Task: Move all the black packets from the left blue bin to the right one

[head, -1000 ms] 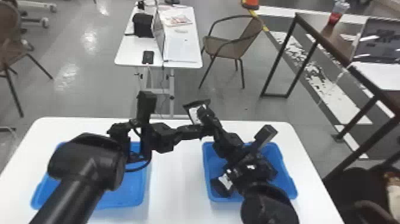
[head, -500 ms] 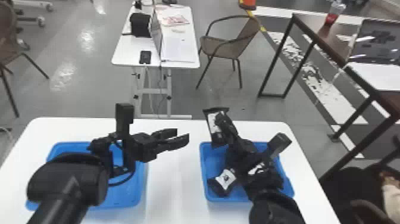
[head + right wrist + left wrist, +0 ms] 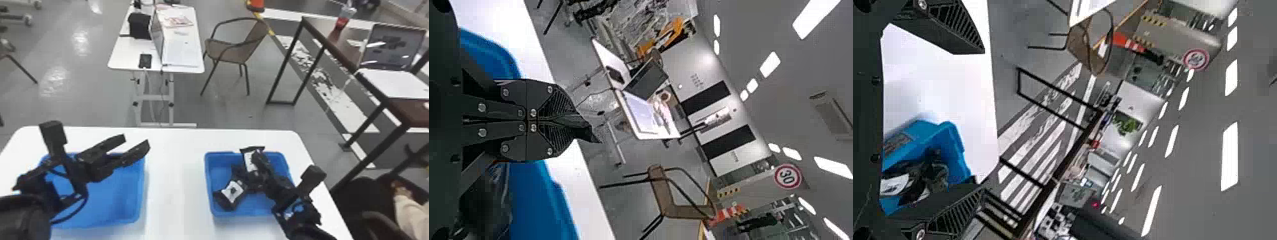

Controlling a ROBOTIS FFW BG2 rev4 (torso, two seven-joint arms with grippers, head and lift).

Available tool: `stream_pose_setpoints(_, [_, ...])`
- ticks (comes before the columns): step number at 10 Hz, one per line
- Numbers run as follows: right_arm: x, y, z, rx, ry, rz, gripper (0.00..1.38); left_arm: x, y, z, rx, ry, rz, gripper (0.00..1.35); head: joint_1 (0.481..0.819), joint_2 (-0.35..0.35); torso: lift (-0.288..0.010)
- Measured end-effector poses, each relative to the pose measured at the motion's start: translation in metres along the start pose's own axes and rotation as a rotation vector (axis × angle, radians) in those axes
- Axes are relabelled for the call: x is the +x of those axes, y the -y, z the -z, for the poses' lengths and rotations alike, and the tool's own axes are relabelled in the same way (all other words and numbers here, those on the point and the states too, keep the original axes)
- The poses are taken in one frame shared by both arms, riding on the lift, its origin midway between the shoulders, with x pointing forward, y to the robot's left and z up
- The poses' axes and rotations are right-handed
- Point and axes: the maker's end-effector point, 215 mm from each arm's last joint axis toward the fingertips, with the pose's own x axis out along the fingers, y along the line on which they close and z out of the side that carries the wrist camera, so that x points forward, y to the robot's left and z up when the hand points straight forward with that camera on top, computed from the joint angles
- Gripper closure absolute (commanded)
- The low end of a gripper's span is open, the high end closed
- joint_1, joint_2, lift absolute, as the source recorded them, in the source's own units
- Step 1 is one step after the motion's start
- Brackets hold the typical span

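Lower right, right tool [image 3: 258, 157] clamps a black packet [image 3: 249, 161]; lower it into the blue bin [image 3: 208, 178], then release. Left tool [image 3: 136, 142] gapes.

Round red-ringed sign [image 3: 788, 176] way out past the right gripper's [image 3: 257, 155] fingertips says 30, on what's maybe a pale panel [image 3: 756, 187], kinda blurry.

A gripper could pass over the table [image 3: 174, 191] between the bins, or into the near right part of the left bin [image 3: 115, 201]. The left gripper [image 3: 136, 139] blocks its far side; the right gripper [image 3: 256, 155] and arm overhang the right bin [image 3: 219, 166].
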Motion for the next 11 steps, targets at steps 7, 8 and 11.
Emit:
stream_pose_setpoints(7, [-0.039,0.047,-0.021,-0.112,0.086,0.212,0.13,-0.073,-0.047,-0.025,-0.02,0.127,-0.134,0.07,0.695,-0.178,0.0])
stream_pose_setpoints(8, [-0.044,0.031,-0.052,-0.194,0.154,0.185,0.13,-0.083,-0.053,-0.034,0.024,0.146,-0.155,0.08,0.695,-0.162,0.0])
stream_pose_setpoints(11, [-0.093,-0.025,-0.103,-0.428,0.259,0.092,0.13,-0.122,-0.057,-0.044,0.242,0.19,-0.246,0.09,0.695,-0.12,0.0])
